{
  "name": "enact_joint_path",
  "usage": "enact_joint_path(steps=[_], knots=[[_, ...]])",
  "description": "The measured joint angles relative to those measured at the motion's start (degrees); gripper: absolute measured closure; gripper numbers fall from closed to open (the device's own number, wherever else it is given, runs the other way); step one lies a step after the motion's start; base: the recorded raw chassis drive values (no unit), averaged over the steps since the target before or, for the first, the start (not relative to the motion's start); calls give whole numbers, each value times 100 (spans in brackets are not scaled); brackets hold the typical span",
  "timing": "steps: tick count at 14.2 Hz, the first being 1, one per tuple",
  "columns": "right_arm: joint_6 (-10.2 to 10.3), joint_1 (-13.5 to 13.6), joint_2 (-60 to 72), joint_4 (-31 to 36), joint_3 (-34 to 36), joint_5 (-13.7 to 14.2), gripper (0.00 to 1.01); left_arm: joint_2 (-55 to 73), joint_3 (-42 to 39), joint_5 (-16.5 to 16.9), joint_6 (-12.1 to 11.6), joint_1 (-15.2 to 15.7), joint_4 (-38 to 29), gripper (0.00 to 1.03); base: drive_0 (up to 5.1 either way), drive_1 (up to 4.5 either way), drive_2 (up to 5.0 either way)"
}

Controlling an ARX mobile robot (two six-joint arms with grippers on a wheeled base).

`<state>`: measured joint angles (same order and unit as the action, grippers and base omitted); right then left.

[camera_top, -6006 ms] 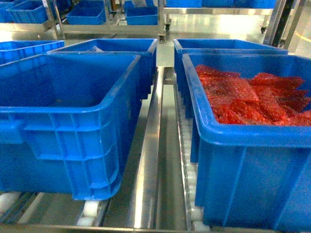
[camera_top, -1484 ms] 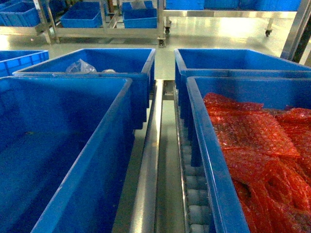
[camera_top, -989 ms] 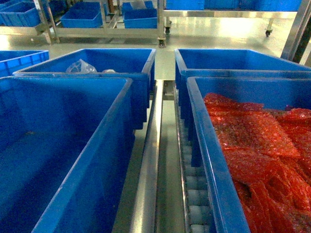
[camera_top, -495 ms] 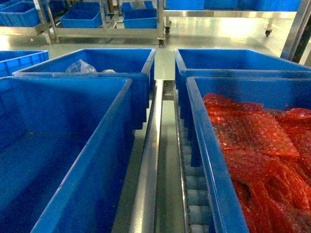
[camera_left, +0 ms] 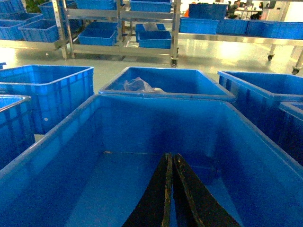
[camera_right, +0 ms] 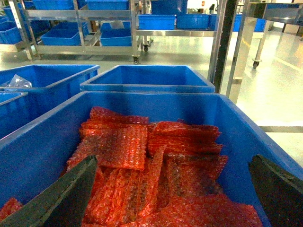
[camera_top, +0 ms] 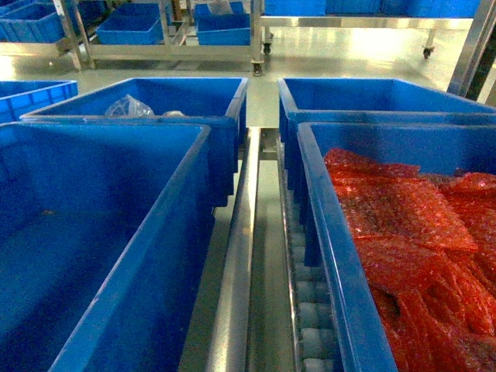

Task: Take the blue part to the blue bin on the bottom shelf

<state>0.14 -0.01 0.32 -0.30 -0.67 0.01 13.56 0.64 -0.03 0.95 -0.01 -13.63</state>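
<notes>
No blue part shows in any view. The near left blue bin [camera_top: 194,178] stands on the bottom shelf, whose steel rail [camera_top: 236,287] and pale rollers [camera_top: 310,318] run between the crates. In the left wrist view that blue bin [camera_left: 156,97] is bare inside, and my left gripper [camera_left: 171,155] hangs above its floor, shut with nothing held. My right gripper [camera_right: 173,158] is wide open over red bubble-wrap bags [camera_right: 142,156] in the near right bin [camera_right: 151,97]. Neither gripper appears in the head view.
Behind the left bin stands another with a clear plastic bag [camera_top: 128,105] in it. A bare blue bin [camera_top: 372,97] sits behind the right one. One more bin [camera_top: 31,93] is at the far left. Steel racks with blue bins [camera_top: 132,27] line the far floor.
Since six seconds ago the head view has come closer and now looks down into the two near bins. Over the last second and a half nothing has visibly moved.
</notes>
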Motion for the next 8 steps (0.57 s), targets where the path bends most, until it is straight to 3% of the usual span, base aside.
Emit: enact_joint_path(steps=[4,5,8], knots=[[0,0,0,0,0,-2,3,-479,0,-2,2,0,551,101,0,0,0],[0,0,0,-4,0,2,3,-1093,2,15,0,0,1416,101,0,0,0],[2,0,0,2,0,4,3,-1296,2,4,-13,0,1403,101,0,0,0]])
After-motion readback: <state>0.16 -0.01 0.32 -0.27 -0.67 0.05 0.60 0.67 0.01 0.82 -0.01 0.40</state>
